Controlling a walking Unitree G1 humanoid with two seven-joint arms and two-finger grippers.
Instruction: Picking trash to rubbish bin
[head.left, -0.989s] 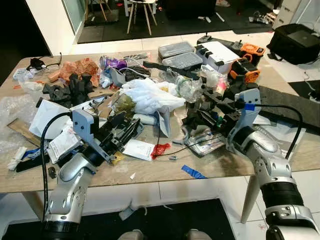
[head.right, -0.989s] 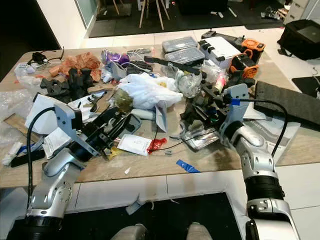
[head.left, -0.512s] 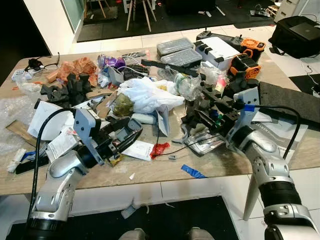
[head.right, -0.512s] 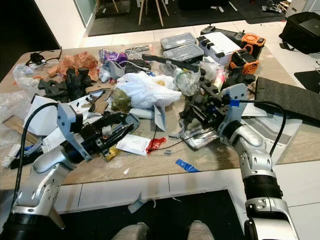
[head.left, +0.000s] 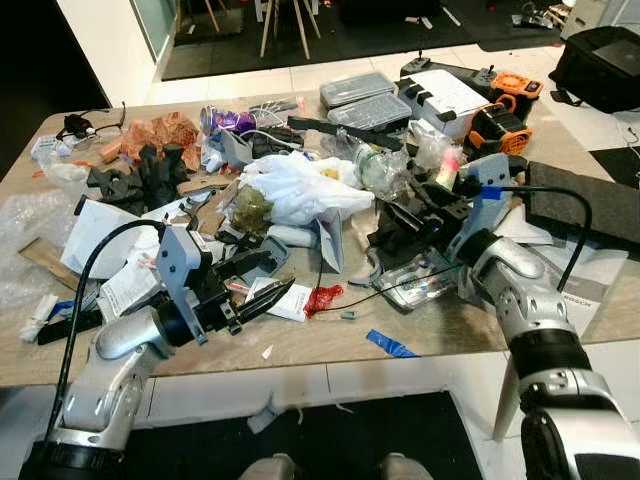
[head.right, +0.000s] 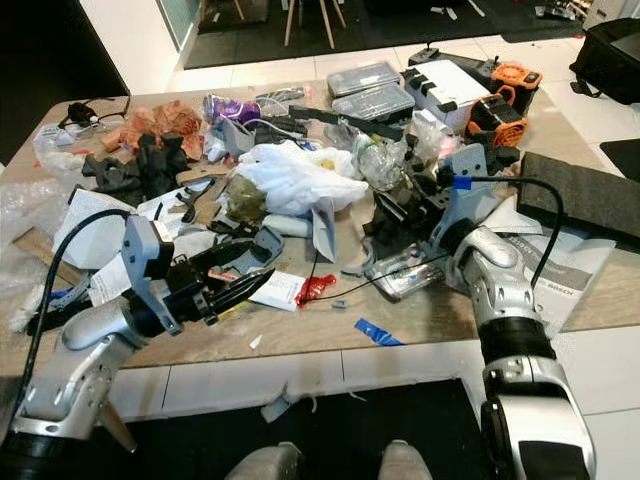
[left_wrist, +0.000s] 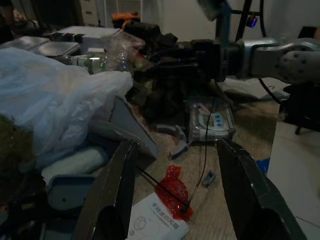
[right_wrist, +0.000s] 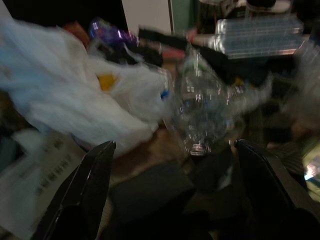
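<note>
Trash covers a wooden table (head.left: 300, 345). My left gripper (head.left: 262, 287) hovers open, low over the front of the table. Between its fingers (left_wrist: 117, 190) in the left wrist view lie a red wrapper (left_wrist: 172, 189) and a white leaflet (left_wrist: 156, 224). The same wrapper (head.left: 320, 298) lies just right of the fingertips. My right gripper (head.left: 405, 225) stands open over dark clutter at mid-right, nothing held. It points at a crushed clear bottle (right_wrist: 200, 112) beside a white plastic bag (head.left: 300, 190).
Grey cases (head.left: 360, 95), a white box (head.left: 445, 98) and an orange tool (head.left: 500, 125) stand at the back right. A black foam pad (head.left: 590, 205) lies far right. A blue tape scrap (head.left: 390, 345) sits near the front edge. A black bag (head.left: 600, 60) rests on the floor.
My left gripper has moved level toward the leaflet and red wrapper. My right gripper has shifted slightly back toward the bottle. The camera has moved a little.
</note>
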